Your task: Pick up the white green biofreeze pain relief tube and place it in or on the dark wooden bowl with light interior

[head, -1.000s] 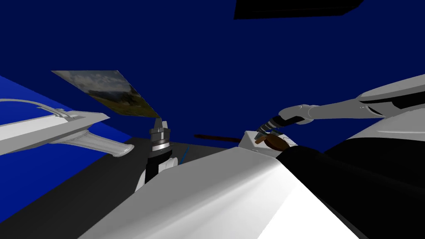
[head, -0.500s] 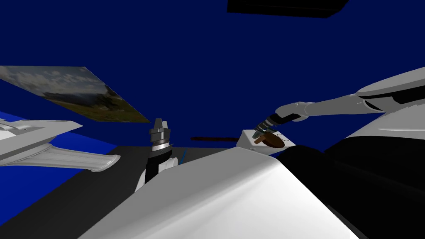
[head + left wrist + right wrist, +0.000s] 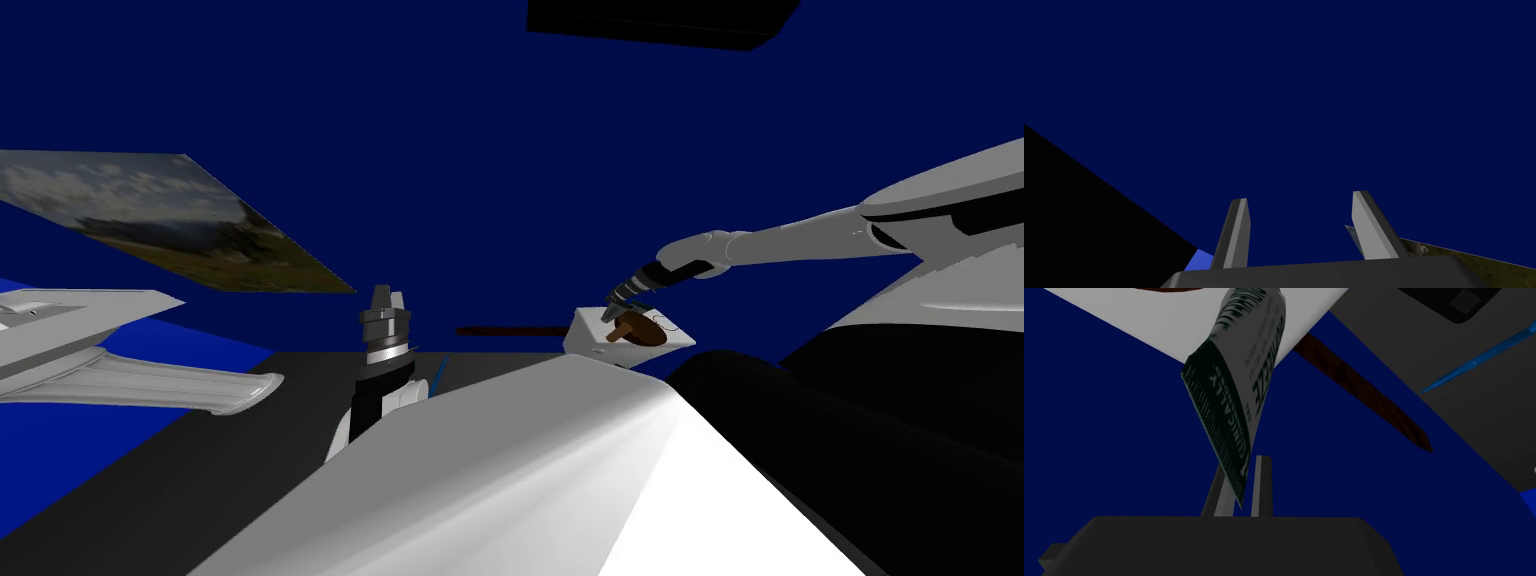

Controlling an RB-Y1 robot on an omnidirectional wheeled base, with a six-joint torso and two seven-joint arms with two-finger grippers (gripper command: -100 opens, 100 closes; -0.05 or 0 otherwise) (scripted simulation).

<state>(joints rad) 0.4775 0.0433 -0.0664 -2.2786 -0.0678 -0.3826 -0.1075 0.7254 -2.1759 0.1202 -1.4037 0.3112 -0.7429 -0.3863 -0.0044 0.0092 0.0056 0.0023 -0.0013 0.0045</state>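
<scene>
My right gripper [image 3: 1239, 488] is shut on the crimped end of the white and green tube [image 3: 1239, 388], which points away from the hand toward a white block-like table [image 3: 1324, 313]. A sliver of the dark brown bowl [image 3: 1169, 289] shows past the tube's far end. In the head view the right gripper [image 3: 612, 300] hangs just above the left edge of the bowl [image 3: 640, 333], which sits on that white table [image 3: 585, 338]. My left gripper [image 3: 383, 298] points upward near my chest, and its fingers [image 3: 1236, 230] stand open and empty.
A white fixture [image 3: 100, 350] juts in at the left, under a tilted landscape picture [image 3: 170, 220]. A brown strip [image 3: 505, 330] lies along the foot of the blue wall. A thin blue stick [image 3: 1474, 363] lies on the dark floor [image 3: 250, 430]. A black area [image 3: 660, 20] is at the top.
My head view has swung, so the room has slid left. The right gripper, still holding the tube, has risen slightly above the bowl. The left arm has not moved.
</scene>
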